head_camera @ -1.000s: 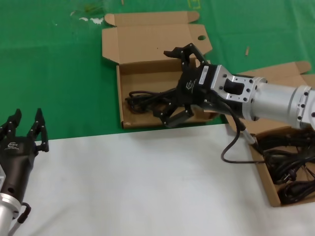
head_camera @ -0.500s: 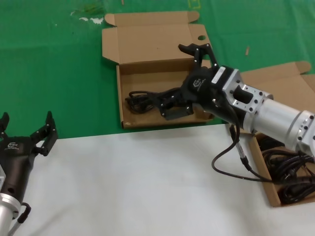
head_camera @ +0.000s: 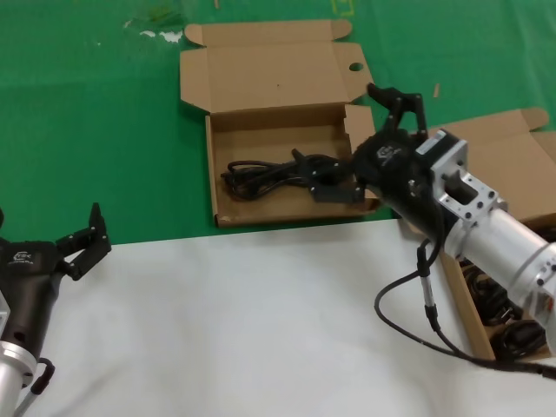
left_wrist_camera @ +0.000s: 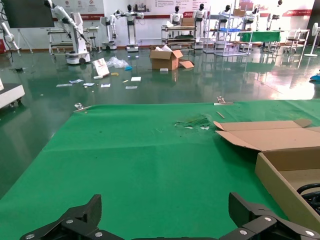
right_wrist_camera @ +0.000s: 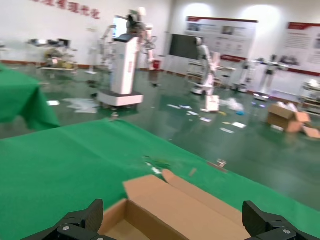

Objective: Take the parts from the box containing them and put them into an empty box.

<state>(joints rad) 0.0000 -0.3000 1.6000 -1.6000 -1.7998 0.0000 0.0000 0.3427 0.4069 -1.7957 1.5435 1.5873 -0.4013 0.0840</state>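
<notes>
One part, a coiled black cable bundle [head_camera: 261, 174], lies in the wide shallow empty box [head_camera: 261, 122], whose lid hole [head_camera: 355, 67] shows at the back right. My right gripper [head_camera: 360, 143] hangs open over that box's right end, nothing between its fingers, the lower finger [head_camera: 334, 189] close by the bundle's right end. In the right wrist view the box [right_wrist_camera: 170, 205] lies below the spread fingertips [right_wrist_camera: 85, 217]. The box containing the parts [head_camera: 482, 340] stands at the right under my right arm, with more black cables [head_camera: 521, 334] showing in it. My left gripper [head_camera: 43, 236] is open at the near left.
Green cloth [head_camera: 104, 130] covers the far half of the table, white cloth [head_camera: 243, 330] the near half. The source box's plain lid [head_camera: 512, 148] lies open behind my right arm. A black cable [head_camera: 417, 321] loops from the right wrist. In the left wrist view a box wall [left_wrist_camera: 285, 180] stands off to one side.
My right gripper, open throughout, has drawn back to the right from over the bundle, which stays in the wide box. My left gripper has opened wider.
</notes>
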